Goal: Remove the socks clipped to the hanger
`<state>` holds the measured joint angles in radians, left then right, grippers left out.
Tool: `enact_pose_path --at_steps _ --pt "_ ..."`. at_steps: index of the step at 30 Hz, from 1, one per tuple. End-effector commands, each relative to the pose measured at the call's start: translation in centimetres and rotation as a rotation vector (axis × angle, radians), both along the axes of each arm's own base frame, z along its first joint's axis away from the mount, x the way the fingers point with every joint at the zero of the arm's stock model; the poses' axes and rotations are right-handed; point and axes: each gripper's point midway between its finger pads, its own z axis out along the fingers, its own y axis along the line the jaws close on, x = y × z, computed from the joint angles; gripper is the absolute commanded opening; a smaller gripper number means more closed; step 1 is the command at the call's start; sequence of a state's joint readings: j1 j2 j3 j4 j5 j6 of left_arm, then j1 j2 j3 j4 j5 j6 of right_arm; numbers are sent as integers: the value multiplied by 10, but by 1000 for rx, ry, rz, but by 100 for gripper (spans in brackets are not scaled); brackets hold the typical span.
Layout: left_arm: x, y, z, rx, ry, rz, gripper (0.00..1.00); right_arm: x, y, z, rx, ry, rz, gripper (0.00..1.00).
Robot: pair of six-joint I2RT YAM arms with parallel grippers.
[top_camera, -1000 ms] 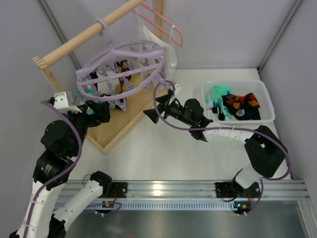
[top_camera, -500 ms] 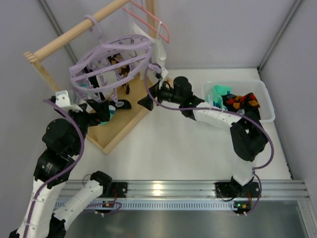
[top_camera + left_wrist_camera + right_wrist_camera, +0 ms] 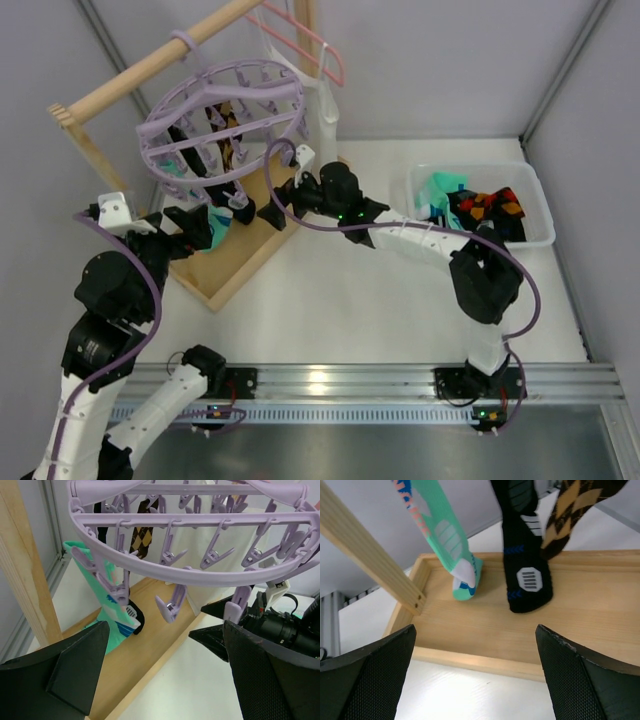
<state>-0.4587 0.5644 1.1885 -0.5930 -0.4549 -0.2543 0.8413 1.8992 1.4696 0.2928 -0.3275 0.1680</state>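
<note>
The lavender hanger hangs by its hook from the wooden rail. In the left wrist view the hanger's ring fills the top. A mint-green sock and a brown checked sock hang from its clips. The right wrist view shows the mint sock, a black sock and the brown checked sock dangling over the wooden base. My left gripper is open and empty just left of and below the ring. My right gripper is open and empty at the base's right edge, facing the socks.
A white bin at the right holds several loose socks. A thin pink coat hanger and a long white cloth hang on the same rail. A wooden post rises from the base's corner. Grey walls enclose the table.
My right arm has reached left, bringing its gripper up to the wooden base under the hanger. The hanger and rail swung left. My left gripper has shifted slightly.
</note>
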Motion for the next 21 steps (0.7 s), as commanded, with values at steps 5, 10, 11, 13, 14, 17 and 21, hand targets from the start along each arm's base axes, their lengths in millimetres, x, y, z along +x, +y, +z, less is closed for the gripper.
enact_pose_path --at_steps 5,10,11,13,14,17,21 --pt "1 1 10 11 -33 2 98 -1 -47 44 119 -58 -184 99" --pt "-1 -30 5 39 -29 -172 98 -31 -70 60 179 -103 -146 99" --pt "-1 -33 4 41 -25 -187 98 -32 -73 61 175 -112 -141 99" --pt "1 -36 -1 45 -14 -199 98 -37 -75 69 172 -126 -125 100" --pt "2 -36 -3 36 -8 -193 98 -36 -77 67 161 -122 -131 99" --pt "-1 -38 -9 8 0 -208 98 -36 -88 65 151 -114 -171 99" --pt "9 -30 -55 -57 95 -116 98 -58 -111 50 175 -108 -173 99"
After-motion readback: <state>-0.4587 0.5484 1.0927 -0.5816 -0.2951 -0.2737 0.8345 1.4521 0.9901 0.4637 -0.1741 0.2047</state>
